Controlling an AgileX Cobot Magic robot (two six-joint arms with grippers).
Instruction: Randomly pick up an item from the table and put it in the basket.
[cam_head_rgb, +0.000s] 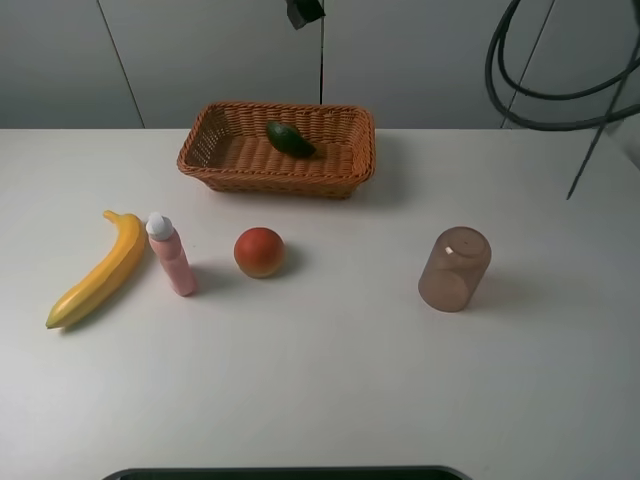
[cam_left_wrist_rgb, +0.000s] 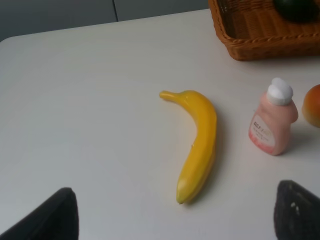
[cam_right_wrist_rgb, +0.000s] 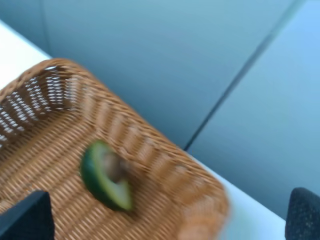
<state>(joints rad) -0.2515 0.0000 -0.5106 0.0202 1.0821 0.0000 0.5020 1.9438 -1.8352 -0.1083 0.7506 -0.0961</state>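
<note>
The halved avocado (cam_head_rgb: 289, 138) lies inside the orange-brown wicker basket (cam_head_rgb: 215, 152) at the back of the white table (cam_head_rgb: 330, 380). In the right wrist view the avocado (cam_right_wrist_rgb: 102, 175) is blurred, its pit showing, on the floor of the basket (cam_right_wrist_rgb: 45, 150). My right gripper (cam_right_wrist_rgb: 167, 215) is open and empty above the basket; a dark part of it shows at the top edge of the high view (cam_head_rgb: 305, 12). My left gripper (cam_left_wrist_rgb: 175, 212) is open and empty, high over the table near the banana (cam_left_wrist_rgb: 197, 142).
A yellow banana (cam_head_rgb: 98, 268), a pink bottle with a white cap (cam_head_rgb: 171, 254) and a round red-orange fruit (cam_head_rgb: 260, 251) lie in a row left of centre. A brown translucent cup (cam_head_rgb: 455, 268) lies on the right. Black cables (cam_head_rgb: 560, 80) hang at the back right.
</note>
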